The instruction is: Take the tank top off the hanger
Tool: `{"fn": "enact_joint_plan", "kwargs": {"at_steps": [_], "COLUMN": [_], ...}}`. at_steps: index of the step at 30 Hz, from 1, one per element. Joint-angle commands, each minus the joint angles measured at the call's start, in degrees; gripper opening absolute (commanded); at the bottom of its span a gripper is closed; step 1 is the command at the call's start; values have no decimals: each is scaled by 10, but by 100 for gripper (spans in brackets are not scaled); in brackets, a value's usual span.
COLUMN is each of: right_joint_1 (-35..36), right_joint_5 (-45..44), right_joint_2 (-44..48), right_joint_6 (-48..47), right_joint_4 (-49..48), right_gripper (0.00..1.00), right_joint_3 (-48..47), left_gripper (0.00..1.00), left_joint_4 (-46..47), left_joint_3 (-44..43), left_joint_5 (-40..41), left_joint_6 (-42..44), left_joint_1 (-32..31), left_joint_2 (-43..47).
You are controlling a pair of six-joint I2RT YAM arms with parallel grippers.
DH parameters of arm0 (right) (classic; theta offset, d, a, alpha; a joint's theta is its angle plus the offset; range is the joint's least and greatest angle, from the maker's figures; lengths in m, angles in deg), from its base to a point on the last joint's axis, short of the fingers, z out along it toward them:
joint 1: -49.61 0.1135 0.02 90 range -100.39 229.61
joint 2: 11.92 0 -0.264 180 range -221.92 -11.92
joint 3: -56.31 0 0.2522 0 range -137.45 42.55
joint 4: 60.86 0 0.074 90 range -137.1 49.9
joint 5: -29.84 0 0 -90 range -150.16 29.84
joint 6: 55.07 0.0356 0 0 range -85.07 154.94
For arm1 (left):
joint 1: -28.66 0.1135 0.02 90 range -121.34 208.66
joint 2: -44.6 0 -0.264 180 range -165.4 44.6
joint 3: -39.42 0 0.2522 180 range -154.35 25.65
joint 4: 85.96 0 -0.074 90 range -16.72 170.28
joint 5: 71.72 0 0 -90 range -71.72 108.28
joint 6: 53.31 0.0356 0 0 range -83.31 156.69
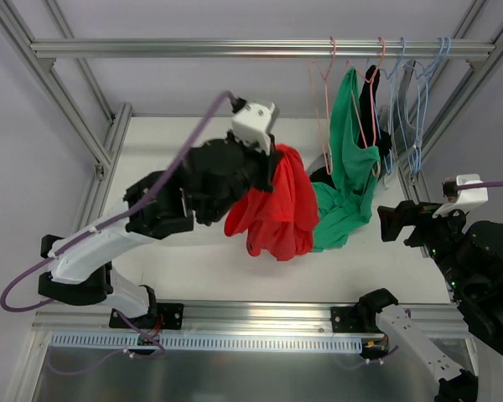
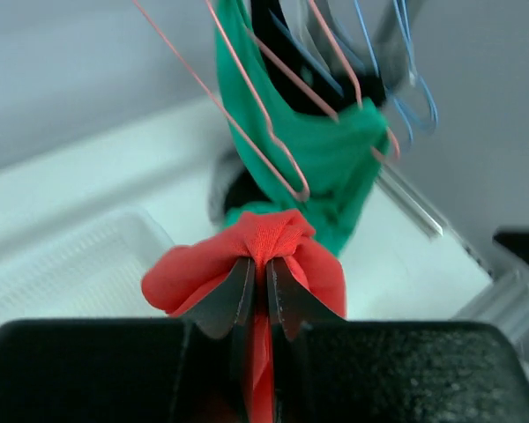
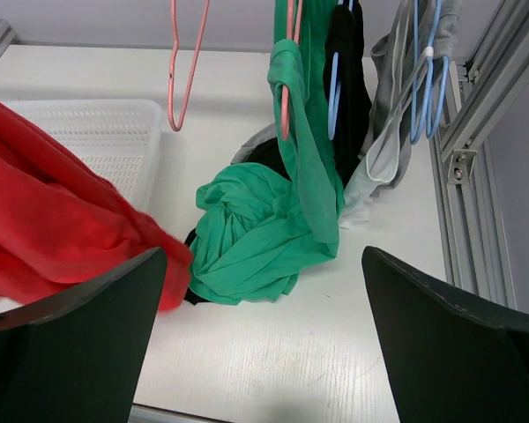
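My left gripper [image 2: 264, 269] is shut on a bunched fold of the red tank top [image 2: 273, 233], which hangs below it in the air over the table [image 1: 277, 205]. The red cloth is off any hanger. A bare pink hanger [image 1: 323, 109] hangs from the rail just behind it. A green top [image 1: 348, 167] still hangs on another pink hanger [image 2: 273, 132], its lower part heaped on the table [image 3: 256, 229]. My right gripper [image 1: 394, 222] stands wide open at the right, holding nothing, with the green heap ahead of it.
A white mesh basket [image 3: 106, 132] lies on the table's left part, under the red cloth. Blue hangers [image 1: 415, 92] with a black garment [image 3: 344, 70] and a pale grey one [image 3: 388, 106] hang at the rail's [image 1: 235, 48] right end. An aluminium frame post [image 3: 485, 132] stands close on the right.
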Motion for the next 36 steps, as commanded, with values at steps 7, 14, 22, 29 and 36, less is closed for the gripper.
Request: {"fn": "enact_joint_plan", "kwargs": {"at_steps": [7,14,22,29,36], "right_joint_1": [-2,-2,-2,-2,-2], "right_joint_5": [-10,0,11,19,36], "right_joint_2": [-22,-33,-33,-38,-37], "right_joint_6": [3,4,7,0,11], "right_joint_4": [-41,-48,-56,-58,-80], "right_gripper": [100,100,100,100,99], "right_joint_3": [-18,-14,0,9,34], "left_gripper": [0,0,0,0,0], "left_joint_4": [16,18,22,34,48], "left_joint_3": [-205,-119,49,169,321], "left_joint_5": [25,-130,-119,-132,-100], "left_joint_6": [133,55,-39,-88,-141], "left_joint_1": [153,309,353,352,351], "left_joint_2": [-43,-22,-6,58,142]}}
